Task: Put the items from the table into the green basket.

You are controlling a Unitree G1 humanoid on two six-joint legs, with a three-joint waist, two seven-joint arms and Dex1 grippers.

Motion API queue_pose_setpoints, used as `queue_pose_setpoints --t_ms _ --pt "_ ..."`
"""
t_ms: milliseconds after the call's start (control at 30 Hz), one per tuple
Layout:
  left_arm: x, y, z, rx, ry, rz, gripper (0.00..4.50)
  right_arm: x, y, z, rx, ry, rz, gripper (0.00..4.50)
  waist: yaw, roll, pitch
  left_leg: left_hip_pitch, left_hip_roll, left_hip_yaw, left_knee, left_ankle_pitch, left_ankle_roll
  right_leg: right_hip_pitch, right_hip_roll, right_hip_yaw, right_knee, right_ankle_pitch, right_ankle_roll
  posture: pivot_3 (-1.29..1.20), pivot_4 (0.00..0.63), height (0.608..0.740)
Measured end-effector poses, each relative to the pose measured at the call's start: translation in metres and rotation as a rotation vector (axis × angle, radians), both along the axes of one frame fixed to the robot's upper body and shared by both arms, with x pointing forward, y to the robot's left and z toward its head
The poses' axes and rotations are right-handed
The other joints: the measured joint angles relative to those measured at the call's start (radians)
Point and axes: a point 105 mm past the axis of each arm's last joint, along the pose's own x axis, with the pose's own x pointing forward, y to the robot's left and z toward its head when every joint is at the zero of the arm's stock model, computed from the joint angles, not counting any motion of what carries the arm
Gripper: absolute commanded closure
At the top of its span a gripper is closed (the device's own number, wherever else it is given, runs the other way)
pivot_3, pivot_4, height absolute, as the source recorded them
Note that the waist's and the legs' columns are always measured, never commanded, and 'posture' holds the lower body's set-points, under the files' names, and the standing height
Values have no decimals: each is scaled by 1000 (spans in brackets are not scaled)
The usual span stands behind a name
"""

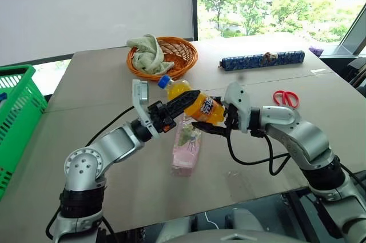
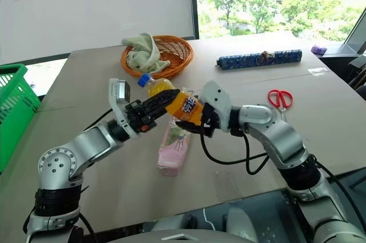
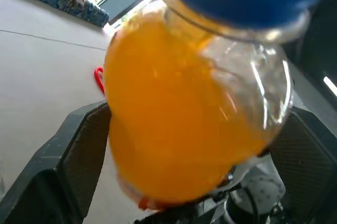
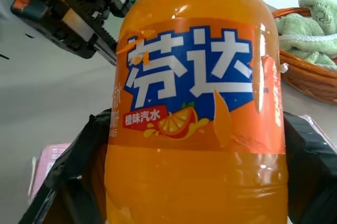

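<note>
Passing the small orange drink bottle (image 1: 197, 104) leftward toward the green lattice basket (image 1: 17, 111): right hand (image 1: 220, 122) clamps its base; left hand (image 1: 182, 101) grips its upper body.

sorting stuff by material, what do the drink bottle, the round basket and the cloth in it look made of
Drink bottle: clear glossy plastic, apparently; the orange liquid shows through, highlights glint on it, and a printed film label wraps it.
Round basket: woven, probably wicker or rattan; orange-brown strands cross along the rim, matte.
Cloth: soft pale green fabric, likely terry; it looks fuzzy and lies in loose folds.
</note>
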Motion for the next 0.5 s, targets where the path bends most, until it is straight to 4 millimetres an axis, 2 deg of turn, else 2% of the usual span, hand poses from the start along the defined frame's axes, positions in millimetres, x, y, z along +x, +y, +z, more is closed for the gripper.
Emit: queue_pose_setpoints --t_ms 133,167,267,333,433,500 --pt "2 4 -2 17 6 27 1538 1 4 3 6 -22 24 1223 -3 0 0 0 1 -1 -3 1 -1 -1 1 0 0 0 0 1 0 740" --pt "2 5 -4 20 9 32 1670 2 4 2 8 -14 27 1223 -3 0 0 0 1 -1 -3 1 -1 -1 1 0 0 0 0 1 0 740" --pt "1 7 -7 30 8 50 1672 1 8 -1 14 5 37 1223 1 0 0 0 1 -1 -3 1 -1 -1 1 0 0 0 0 13 0 740" --pt "1 9 -7 39 -3 72 1672 3 9 -2 21 16 39 178 4 0 0 0 0 -1 -2 1 -1 -1 1 0 0 0 0 37 0 740" --pt "3 19 -2 50 -31 149 1672 2 10 7 47 -2 67 84 6 0 0 0 0 -1 -2 1 -2 -1 1 0 0 0 0 37 0 740" --pt "11 48 10 60 -79 324 1672 7 5 17 55 -47 64 84 9 0 0 0 1 -1 -3 1 -2 -1 1 0 0 0 0 79 0 740"
